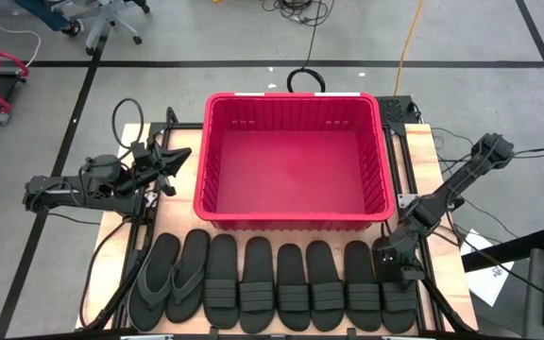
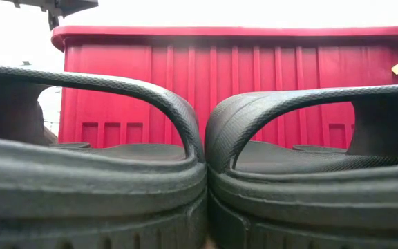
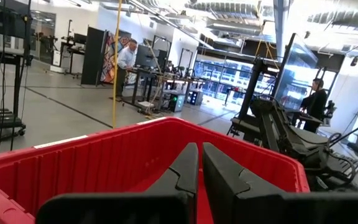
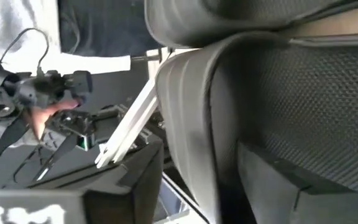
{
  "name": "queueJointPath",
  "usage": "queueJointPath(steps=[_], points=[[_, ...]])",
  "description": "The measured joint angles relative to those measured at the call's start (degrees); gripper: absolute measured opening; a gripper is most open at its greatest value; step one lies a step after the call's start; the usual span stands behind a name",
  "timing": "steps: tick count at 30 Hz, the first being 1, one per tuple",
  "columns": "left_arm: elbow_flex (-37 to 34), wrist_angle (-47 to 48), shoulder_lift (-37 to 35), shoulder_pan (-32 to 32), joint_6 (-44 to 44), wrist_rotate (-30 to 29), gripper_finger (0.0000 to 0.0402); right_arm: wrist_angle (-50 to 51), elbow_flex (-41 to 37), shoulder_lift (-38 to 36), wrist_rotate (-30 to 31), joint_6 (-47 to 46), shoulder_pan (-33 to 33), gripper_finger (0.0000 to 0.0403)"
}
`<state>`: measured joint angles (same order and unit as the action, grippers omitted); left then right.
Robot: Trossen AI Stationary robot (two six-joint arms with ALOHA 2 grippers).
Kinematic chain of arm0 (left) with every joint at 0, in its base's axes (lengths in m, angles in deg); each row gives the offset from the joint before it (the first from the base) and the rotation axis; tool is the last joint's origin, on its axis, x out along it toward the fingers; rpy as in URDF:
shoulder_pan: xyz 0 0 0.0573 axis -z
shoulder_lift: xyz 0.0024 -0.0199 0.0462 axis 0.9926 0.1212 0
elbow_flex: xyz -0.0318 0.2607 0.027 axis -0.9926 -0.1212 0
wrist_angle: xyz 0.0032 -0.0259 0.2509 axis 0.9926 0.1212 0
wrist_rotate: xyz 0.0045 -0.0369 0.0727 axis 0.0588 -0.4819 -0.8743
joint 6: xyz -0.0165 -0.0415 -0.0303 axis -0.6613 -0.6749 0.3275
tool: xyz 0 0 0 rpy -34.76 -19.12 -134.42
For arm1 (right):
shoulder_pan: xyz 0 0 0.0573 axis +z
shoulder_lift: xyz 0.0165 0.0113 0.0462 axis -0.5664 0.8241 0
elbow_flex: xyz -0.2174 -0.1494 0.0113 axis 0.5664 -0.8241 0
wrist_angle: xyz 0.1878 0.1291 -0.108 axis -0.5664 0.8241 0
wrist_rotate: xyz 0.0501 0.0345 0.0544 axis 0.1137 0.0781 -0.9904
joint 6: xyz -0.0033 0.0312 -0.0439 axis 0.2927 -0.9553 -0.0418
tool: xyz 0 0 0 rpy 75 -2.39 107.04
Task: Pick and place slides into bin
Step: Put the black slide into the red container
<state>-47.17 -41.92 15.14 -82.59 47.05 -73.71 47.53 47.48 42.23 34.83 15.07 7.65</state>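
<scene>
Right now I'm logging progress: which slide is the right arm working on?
The ribbed-strap slide at the row's right end, under the right gripper; the rest lie clear of either arm.

The light wooden tabletop [image 1: 437, 151] carries the red bin [image 1: 294, 219] at its middle. Just beside the bin's near wall, eight black sandals [image 1: 272, 283] lie in one row, side by side.

Right tool [image 1: 397, 267] lowered at the table's front; left tool [image 1: 170, 162] closed, raised
</scene>
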Motion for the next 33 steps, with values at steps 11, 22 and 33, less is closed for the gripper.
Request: queueJointPath(steps=[11,22,33], points=[[0.0,0.1,0.0,0.0,-2.5,0.1,0.0021,-2.3,0.0,0.2,-0.1,-0.8,1.2,0.0026],[0.0,0.6,0.0,0.0,-4.1,0.1,0.0021,-12.0,-0.1,0.2,-0.5,-5.4,1.2,0.0006],[0.0,0.6,0.0,0.0,-5.5,0.6,0.0021,-14.6,-0.1,-0.4,-2.6,-10.1,1.1,0.0005]])
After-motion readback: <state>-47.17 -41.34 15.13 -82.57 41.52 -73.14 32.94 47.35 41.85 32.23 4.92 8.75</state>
